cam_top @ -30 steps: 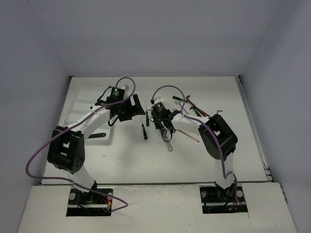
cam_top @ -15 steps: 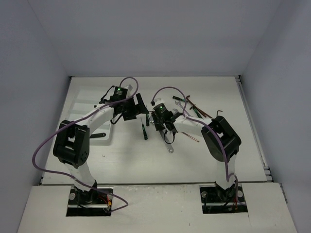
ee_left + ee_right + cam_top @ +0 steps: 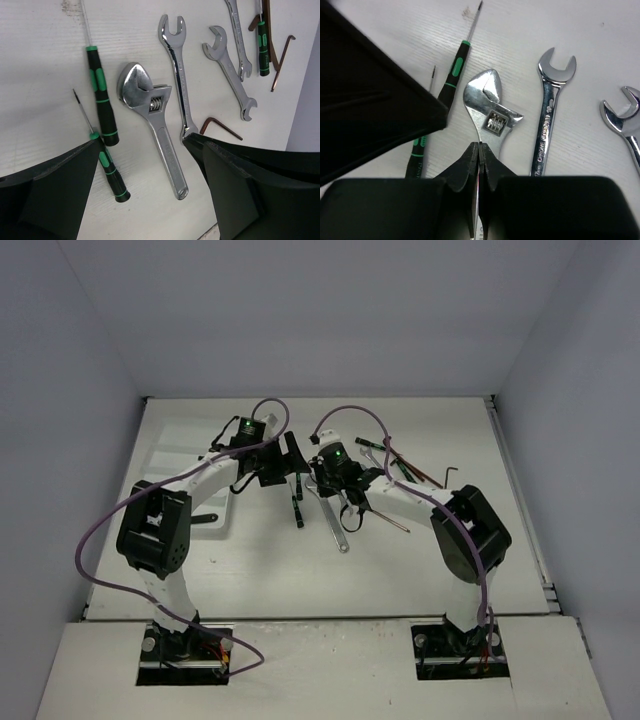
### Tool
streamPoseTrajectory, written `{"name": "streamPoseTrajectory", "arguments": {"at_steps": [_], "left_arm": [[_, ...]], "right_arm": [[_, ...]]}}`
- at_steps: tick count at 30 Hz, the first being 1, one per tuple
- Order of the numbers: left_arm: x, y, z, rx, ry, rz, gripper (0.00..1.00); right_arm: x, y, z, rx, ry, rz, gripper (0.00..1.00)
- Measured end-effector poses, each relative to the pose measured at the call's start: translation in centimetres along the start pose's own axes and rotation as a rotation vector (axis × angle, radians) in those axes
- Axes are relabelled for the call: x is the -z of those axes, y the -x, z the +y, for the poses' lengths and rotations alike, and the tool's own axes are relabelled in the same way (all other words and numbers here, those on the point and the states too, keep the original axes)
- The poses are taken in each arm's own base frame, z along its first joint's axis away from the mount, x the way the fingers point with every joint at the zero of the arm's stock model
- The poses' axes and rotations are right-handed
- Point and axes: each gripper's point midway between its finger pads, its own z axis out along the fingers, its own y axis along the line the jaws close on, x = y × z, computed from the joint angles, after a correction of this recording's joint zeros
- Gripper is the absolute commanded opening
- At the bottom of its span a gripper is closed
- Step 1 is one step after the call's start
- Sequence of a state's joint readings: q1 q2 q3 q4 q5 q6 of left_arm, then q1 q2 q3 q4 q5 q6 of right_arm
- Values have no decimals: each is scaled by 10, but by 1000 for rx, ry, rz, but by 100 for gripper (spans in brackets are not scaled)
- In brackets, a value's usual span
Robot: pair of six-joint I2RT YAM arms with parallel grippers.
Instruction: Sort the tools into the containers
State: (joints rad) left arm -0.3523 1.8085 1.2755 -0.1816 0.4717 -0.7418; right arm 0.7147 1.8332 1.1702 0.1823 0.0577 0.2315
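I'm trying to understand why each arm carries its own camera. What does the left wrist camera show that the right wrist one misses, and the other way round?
Only the left wrist view: the hex keys, a third screwdriver at the top right, the whole handle of the adjustable wrench, and a clear view of the left gripper, wide open. Only the right wrist view: a clear view of the right gripper, its fingers closed together and hiding that handle. Both: the adjustable wrench's head, the long wrench beside it, and two screwdrivers.
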Motion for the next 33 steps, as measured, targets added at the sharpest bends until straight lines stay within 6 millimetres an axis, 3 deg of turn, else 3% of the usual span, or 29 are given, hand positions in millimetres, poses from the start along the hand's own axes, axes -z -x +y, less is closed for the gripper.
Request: {"name": "streamPoseTrajectory", "arguments": {"at_steps": [7, 8, 10, 14, 15, 25, 33], "left_arm": [[-7, 0, -4, -2, -40, 9, 82], [-7, 0, -4, -3, -40, 8, 82], [-7, 0, -4, -4, -39, 8, 82], [-3, 1, 1, -7, -4, -6, 82], [0, 1, 2, -7, 8, -12, 82], [53, 4, 11, -72, 120, -115, 82], [68, -3, 20, -109, 172, -118, 82]], "right_arm": [[6, 15, 7, -8, 33, -45, 0], [6, 15, 7, -8, 33, -45, 4], [6, 15, 7, -8, 33, -45, 23], [1, 8, 3, -3, 9, -22, 52], [-2, 6, 1, -1, 0, -14, 55], [-19, -42, -12, 30, -59, 144, 59], [-27, -53, -11, 48, -63, 212, 57]]}}
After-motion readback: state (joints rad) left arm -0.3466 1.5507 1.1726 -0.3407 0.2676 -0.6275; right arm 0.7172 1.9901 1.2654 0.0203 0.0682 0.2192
